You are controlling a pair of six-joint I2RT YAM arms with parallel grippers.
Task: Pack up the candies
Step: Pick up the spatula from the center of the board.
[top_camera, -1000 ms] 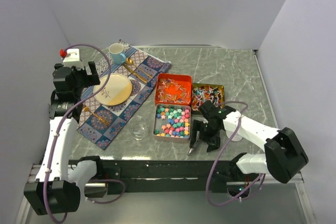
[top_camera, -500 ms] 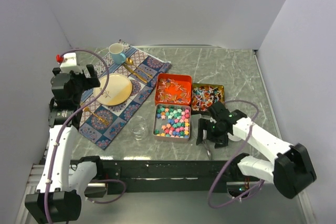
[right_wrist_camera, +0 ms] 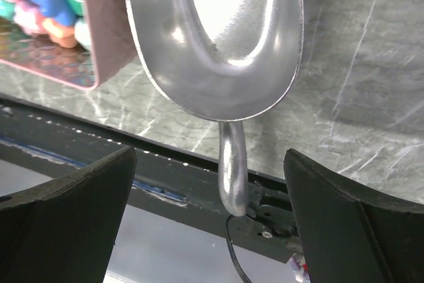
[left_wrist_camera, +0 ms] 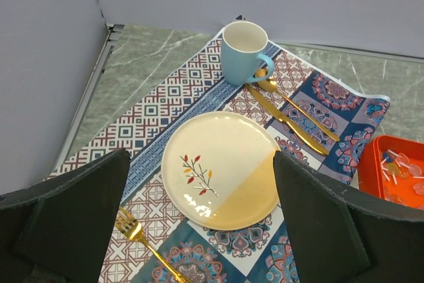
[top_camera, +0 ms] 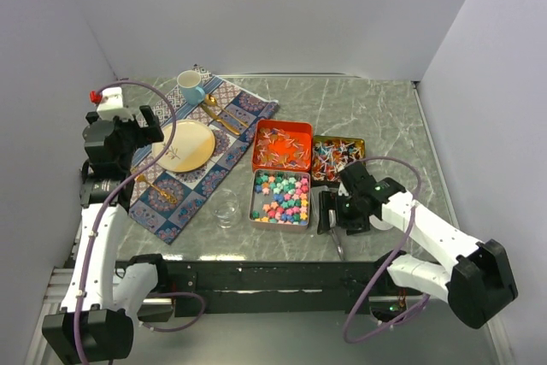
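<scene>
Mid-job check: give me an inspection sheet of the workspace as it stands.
Surface: marble table, no spills seen.
Job's things: star candies in pink tin; wrapped candies in orange tin and third tin.
Clutter: placemat, plate, mug, gold cutlery, glass bowl.
Grippers: left gripper open above plate; right gripper open over empty scoop handle.
Cables: purple cables loop off both arms; no snag seen.
Surroundings: white walls; nothing else seen.

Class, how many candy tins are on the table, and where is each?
3: an orange tin at the back, a gold tin right of it, a pink tin in front of the orange one. None appears hidden.
</scene>
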